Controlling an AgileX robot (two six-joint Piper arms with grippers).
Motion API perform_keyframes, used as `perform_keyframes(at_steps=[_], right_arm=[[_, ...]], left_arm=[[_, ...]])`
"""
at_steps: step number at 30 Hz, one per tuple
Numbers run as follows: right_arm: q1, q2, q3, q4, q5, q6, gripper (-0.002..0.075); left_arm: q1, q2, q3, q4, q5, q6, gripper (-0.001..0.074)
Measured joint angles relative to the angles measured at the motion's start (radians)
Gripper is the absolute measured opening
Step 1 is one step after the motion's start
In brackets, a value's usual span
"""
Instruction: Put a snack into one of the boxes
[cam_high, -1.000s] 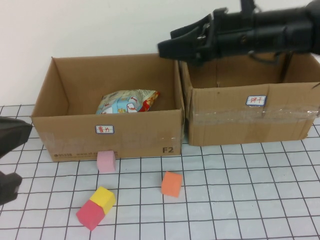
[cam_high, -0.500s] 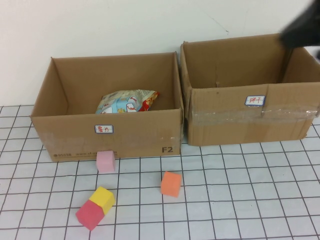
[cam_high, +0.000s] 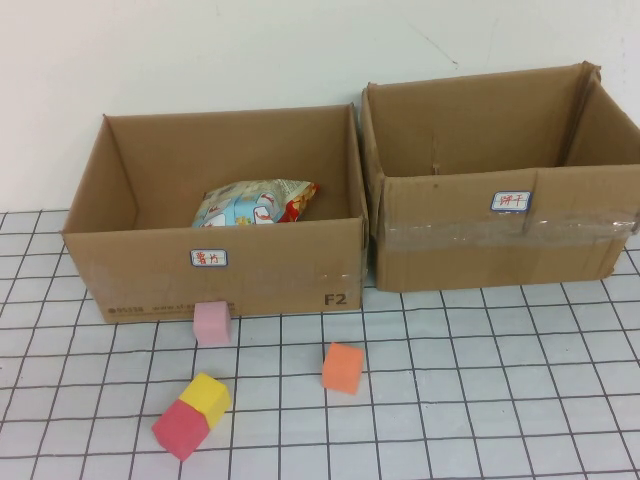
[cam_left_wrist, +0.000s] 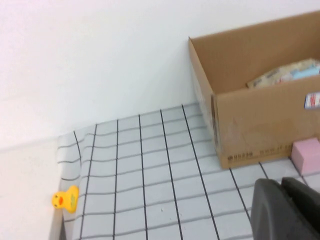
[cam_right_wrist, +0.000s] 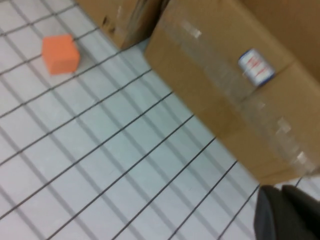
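Note:
A snack bag (cam_high: 255, 203) with blue, white and red print lies inside the left cardboard box (cam_high: 215, 268); its top shows in the left wrist view (cam_left_wrist: 287, 74). The right cardboard box (cam_high: 500, 240) stands beside it and looks empty. Neither arm shows in the high view. My left gripper (cam_left_wrist: 282, 192) is shut and empty, high over the grid mat well back from the left box's outer corner. My right gripper (cam_right_wrist: 281, 196) is shut and empty, over the mat in front of the right box (cam_right_wrist: 225, 80).
A pink foam cube (cam_high: 212, 323) sits against the left box's front. An orange cube (cam_high: 343, 367), a yellow cube (cam_high: 207, 396) and a red cube (cam_high: 181, 429) lie on the grid mat. A small yellow duck (cam_left_wrist: 65, 200) sits at the mat's far left edge.
The right arm, which reached over the boxes a second ago, has withdrawn to the right and left the high view. The left arm's dark shape at the left edge is gone too.

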Motion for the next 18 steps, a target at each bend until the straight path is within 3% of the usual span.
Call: perform_keyframes(at_steps=[9, 14, 18], right_arm=[[0.000, -0.376, 0.394, 0.079, -0.097, 0.000, 0.0005], [0.000, -0.507, 0.494, 0.095, -0.105, 0.000, 0.0004], [0.000, -0.535, 0.508, 0.190, -0.010, 0.016, 0.0004]], left_arm=[[0.000, -0.055, 0.143, 0.031, -0.073, -0.050, -0.0001], [0.000, -0.055, 0.151, 0.032, -0.117, -0.055, -0.0001], [0.000, -0.055, 0.152, 0.006, -0.127, -0.055, -0.0001]])
